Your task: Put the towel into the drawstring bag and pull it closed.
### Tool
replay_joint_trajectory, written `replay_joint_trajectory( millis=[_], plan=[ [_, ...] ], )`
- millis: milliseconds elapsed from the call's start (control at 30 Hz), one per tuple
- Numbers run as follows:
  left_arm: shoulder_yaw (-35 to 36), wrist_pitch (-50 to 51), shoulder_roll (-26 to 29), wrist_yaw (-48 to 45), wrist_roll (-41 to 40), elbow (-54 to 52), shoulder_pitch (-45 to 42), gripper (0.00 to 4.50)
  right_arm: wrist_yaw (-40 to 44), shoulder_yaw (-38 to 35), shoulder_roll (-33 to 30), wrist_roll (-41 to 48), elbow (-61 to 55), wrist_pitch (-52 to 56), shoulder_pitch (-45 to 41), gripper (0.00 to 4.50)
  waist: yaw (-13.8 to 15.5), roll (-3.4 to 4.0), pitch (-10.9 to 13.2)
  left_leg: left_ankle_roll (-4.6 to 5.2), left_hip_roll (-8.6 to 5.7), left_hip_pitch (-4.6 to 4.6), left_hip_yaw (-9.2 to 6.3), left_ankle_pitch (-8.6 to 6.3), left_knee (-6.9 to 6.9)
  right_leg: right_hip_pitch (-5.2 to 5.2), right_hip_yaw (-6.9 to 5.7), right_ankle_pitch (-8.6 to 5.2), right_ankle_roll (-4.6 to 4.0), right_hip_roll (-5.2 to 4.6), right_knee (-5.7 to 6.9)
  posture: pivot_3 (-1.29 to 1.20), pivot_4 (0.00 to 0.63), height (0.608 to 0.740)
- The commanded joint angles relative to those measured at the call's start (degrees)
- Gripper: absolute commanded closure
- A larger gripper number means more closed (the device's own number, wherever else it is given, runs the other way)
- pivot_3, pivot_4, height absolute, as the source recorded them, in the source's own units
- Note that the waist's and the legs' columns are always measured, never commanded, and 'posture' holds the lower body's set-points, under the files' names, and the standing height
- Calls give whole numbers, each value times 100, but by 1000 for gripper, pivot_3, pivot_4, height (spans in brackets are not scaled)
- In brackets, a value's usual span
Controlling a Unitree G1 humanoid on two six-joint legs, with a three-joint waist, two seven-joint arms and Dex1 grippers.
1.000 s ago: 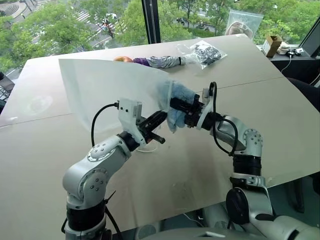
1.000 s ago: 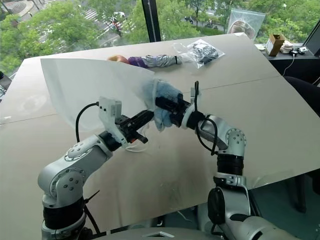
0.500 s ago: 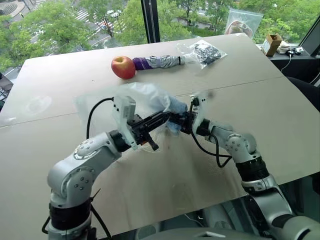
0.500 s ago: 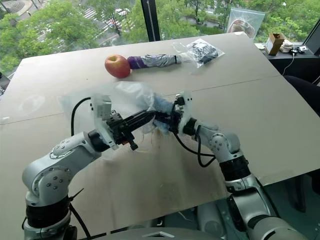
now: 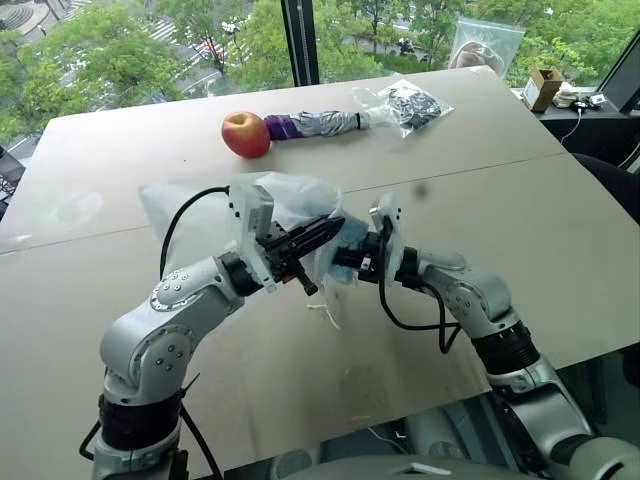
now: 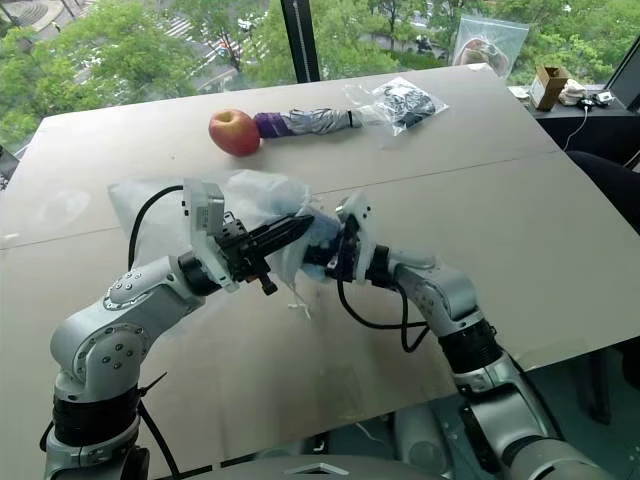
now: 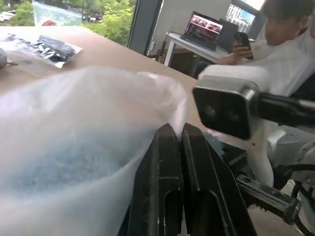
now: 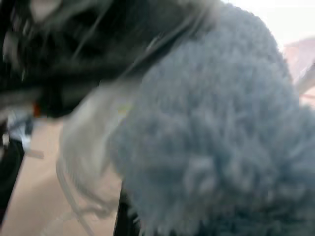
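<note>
The drawstring bag (image 5: 285,198) is a thin translucent white sack bunched over the table's middle, a little above the surface. My left gripper (image 5: 333,224) points right and is shut on the bag's edge. The light-blue fuzzy towel (image 5: 352,233) sits at the bag's mouth, partly under the fabric, with my right gripper (image 5: 342,262) shut on it from the right. Seen from the left wrist, the towel (image 7: 64,157) shows blue through the bag (image 7: 98,98). The right wrist view has the towel (image 8: 221,137) close up. Thin white cords (image 5: 325,312) dangle below the bag.
A red apple (image 5: 246,134), a grey-and-purple folded umbrella (image 5: 318,124) and a clear plastic bag with dark contents (image 5: 410,103) lie at the table's far side. A zip bag (image 5: 487,45) leans by the window. A seated person (image 7: 290,44) is beyond the table's right edge.
The bag, held up spread wide a second ago and hiding the apple, has dropped and bunched around the towel. My right gripper has rolled and sunk lower with the towel.
</note>
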Motion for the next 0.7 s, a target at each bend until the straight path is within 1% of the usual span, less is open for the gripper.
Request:
replay_joint_trajectory(
  millis=[33,133,200,267,367,500,600,700],
  plan=[
    [-63,72,104,-194,-370,-262,49,4500,-828,-894,492,913,37,808,-234,4445,9,0,0,0,0,-1,0,0,1,0,1,0,0,-1,0,0,150,740],
    [-40,143,170,-267,-624,-274,60,4500,-1991,-1784,1063,1852,433,1644,-547,4445,11,0,0,0,-2,-1,-2,0,1,0,2,0,0,-3,0,0,150,740],
    [-41,157,216,-310,-715,-287,99,4500,-2654,-2346,1367,2775,621,2158,-767,4445,8,0,0,0,-3,-1,-6,0,1,0,3,1,-1,-3,2,0,150,740],
    [-74,133,253,-327,-713,-287,134,4500,-3272,-2706,1574,3455,719,2507,-874,4445,11,2,1,0,-2,-2,-2,0,0,0,0,0,-1,-3,2,0,150,740],
    [-119,100,276,-338,-685,-253,114,4500,-4246,-2991,1853,4377,819,2572,-884,4445,11,3,1,1,-5,-7,-3,0,-1,0,-5,0,-1,-5,-3,0,150,740],
    [-216,21,372,-421,-497,-177,80,4500,-5773,-3121,2146,5828,924,2163,-886,4445,-23,3,2,1,-5,-7,4,0,-1,-1,0,0,0,-5,-4,0,150,740],
    [-303,-100,441,-486,-275,-92,79,4500,-6872,-3221,2240,6614,994,1347,-1017,4445,-33,3,2,2,-4,-4,4,0,-2,-1,0,0,1,-2,0,0,150,740],
    [-390,-310,454,-530,40,33,25,4500,-7305,-3058,2056,6938,906,949,-1081,4445,-32,4,2,2,-3,-3,5,0,-2,-1,1,-1,1,0,1,0,150,740]
  ],
)
